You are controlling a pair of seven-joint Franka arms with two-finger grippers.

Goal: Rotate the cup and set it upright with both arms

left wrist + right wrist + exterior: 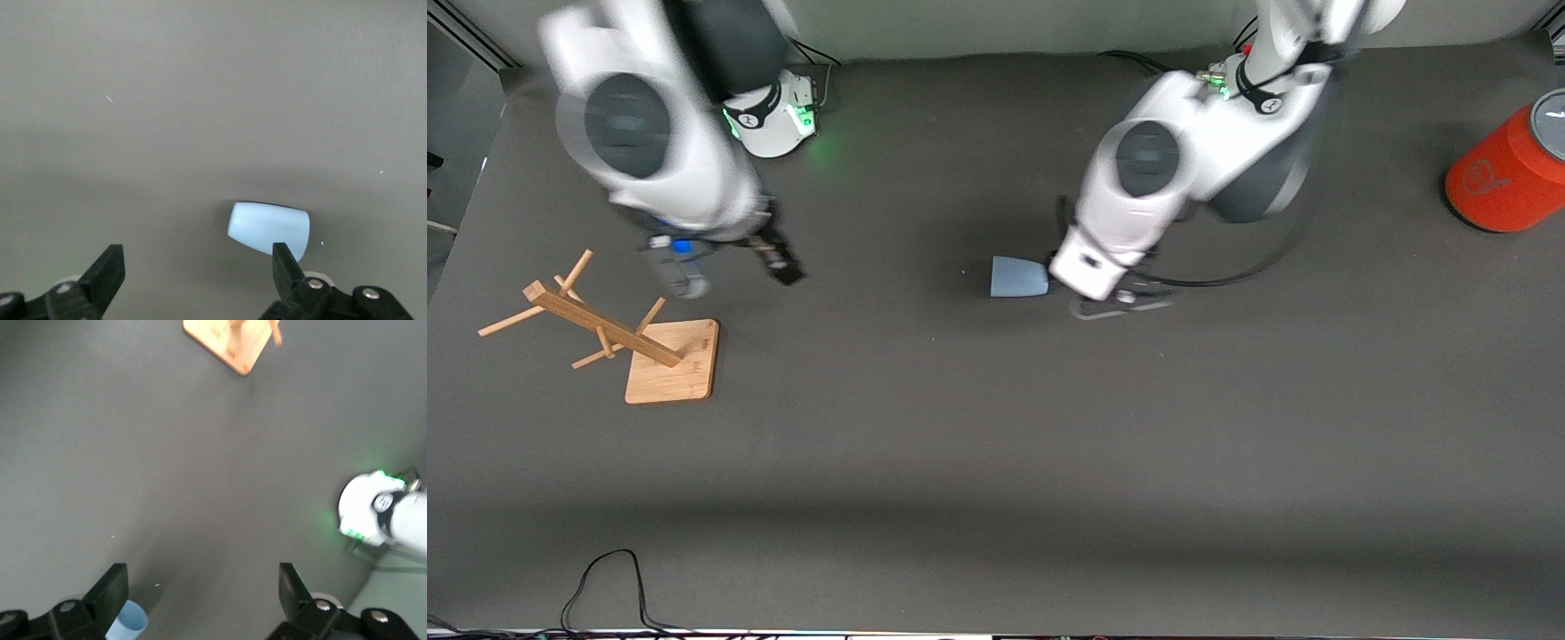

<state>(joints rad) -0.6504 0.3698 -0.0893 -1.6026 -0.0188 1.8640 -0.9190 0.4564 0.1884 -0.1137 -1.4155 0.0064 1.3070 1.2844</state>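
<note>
Left gripper (1107, 307) hangs well above and to one side of the cup (1019, 277), which lies on its side on the dark table (996, 444) toward the left arm's end; fingers hidden here. Right gripper (734, 267) is up in the air near the wooden rack (605, 329), moving fast.

Left wrist view: jaws wide, empty; cup (270, 231) sits off-centre by one fingertip (285, 261). Judgement: centre before closing, else the smooth, matte, tapered wall slips or rolls.

Right wrist view: jaws wide, empty; cup (127, 621) by one finger (113, 590).

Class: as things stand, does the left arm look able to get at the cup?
Probably yes. The left gripper hangs open well above and to one side of the cup, which lies on its side on bare table; nothing sits between them.
</note>
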